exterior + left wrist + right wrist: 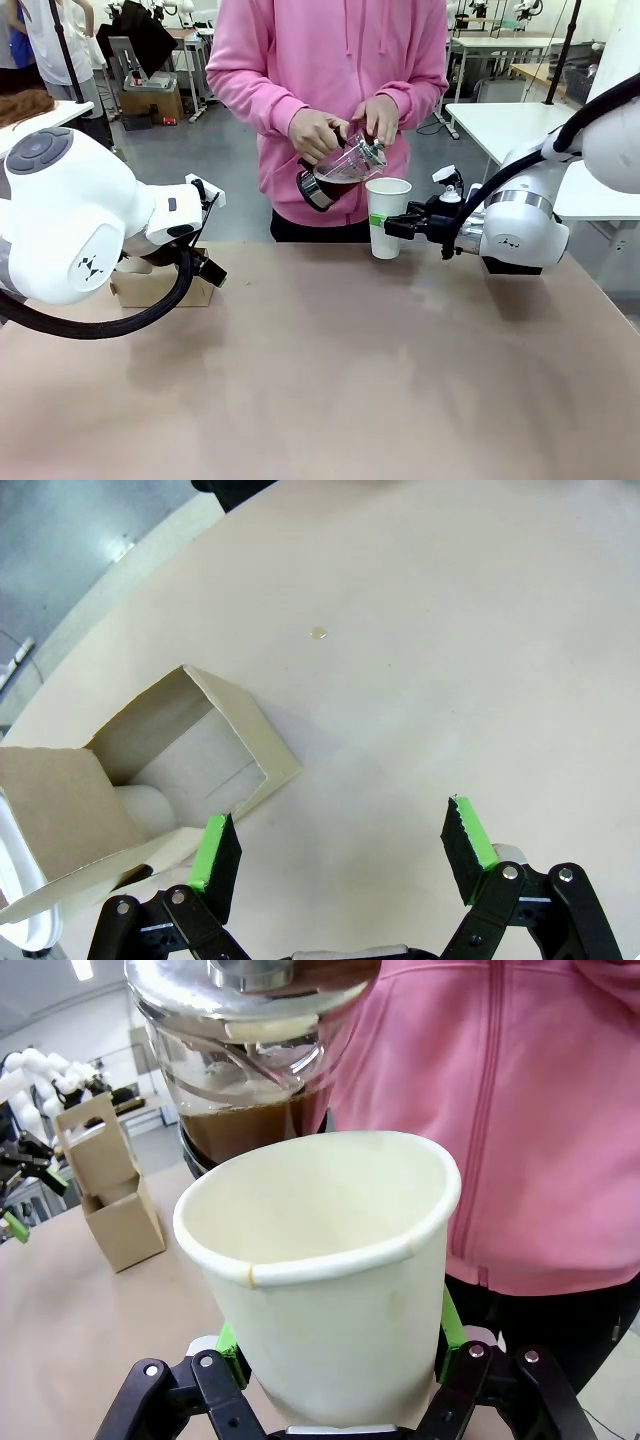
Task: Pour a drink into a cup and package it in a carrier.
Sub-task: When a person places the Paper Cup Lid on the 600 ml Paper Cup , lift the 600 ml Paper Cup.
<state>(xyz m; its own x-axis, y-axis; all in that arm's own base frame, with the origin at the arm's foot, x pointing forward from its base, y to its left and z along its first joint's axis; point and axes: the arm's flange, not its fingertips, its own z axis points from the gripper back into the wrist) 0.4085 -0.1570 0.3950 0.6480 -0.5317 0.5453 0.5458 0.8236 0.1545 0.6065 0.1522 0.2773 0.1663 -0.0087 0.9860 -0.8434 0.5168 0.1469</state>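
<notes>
A person in a pink hoodie tilts a clear glass jug (342, 166) of the dark brown drink (243, 1126) over a white paper cup (387, 216). My right gripper (402, 227) is shut on the cup (335, 1280) and holds it upright near the table's far edge. The jug's metal lid (250, 980) hangs just above the cup's rim; the inside of the cup looks dry. The brown cardboard carrier (160, 289) sits at the left of the table, partly behind my left arm. My left gripper (340, 850) hovers open beside the carrier (160, 780), with nothing between its fingers.
The tan table (340, 380) stretches bare across the middle and front. A small drop or speck (319, 633) lies on the table beyond the carrier. White tables (505, 120) and other equipment stand behind the person.
</notes>
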